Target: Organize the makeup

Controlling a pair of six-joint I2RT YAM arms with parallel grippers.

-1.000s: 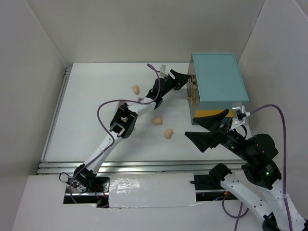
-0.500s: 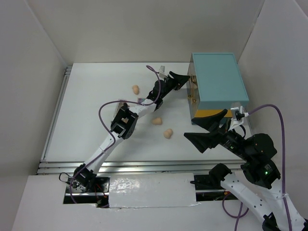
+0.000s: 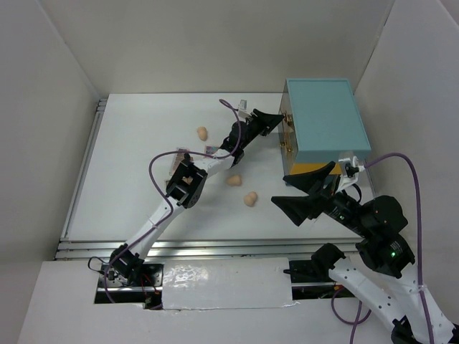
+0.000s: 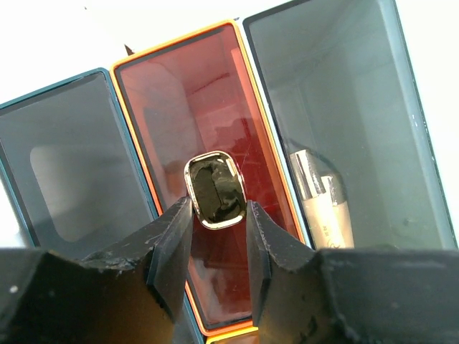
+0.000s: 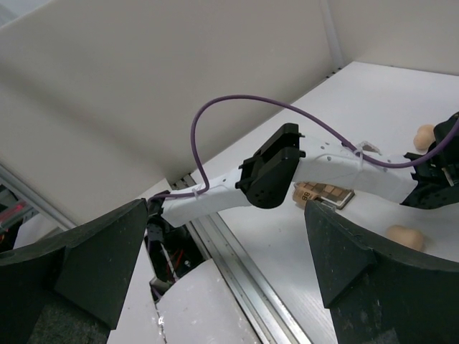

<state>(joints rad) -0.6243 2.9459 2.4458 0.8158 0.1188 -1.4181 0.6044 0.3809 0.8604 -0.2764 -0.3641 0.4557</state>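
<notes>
My left gripper (image 3: 275,119) reaches to the front of the teal case (image 3: 326,122). In the left wrist view its fingertips (image 4: 217,215) are shut on the gold-rimmed knob on the front of the orange compartment (image 4: 247,107). Beige-gold tubes (image 4: 323,208) lie in the teal compartment to its right. Three peach sponges (image 3: 202,132) (image 3: 233,180) (image 3: 250,198) lie on the table. An eyeshadow palette (image 3: 177,159) lies under the left arm; it also shows in the right wrist view (image 5: 326,193). My right gripper (image 3: 283,190) (image 5: 227,208) is wide open, empty, above the table.
A dark teal compartment (image 4: 72,172) left of the orange one holds nothing I can see. White walls enclose the table at the back and sides. The left arm's purple cable (image 3: 161,161) loops over the table. A metal rail (image 3: 179,247) runs along the near edge.
The left wrist has hardly moved. The right gripper has drifted a little left. Sponges and palette have not moved.
</notes>
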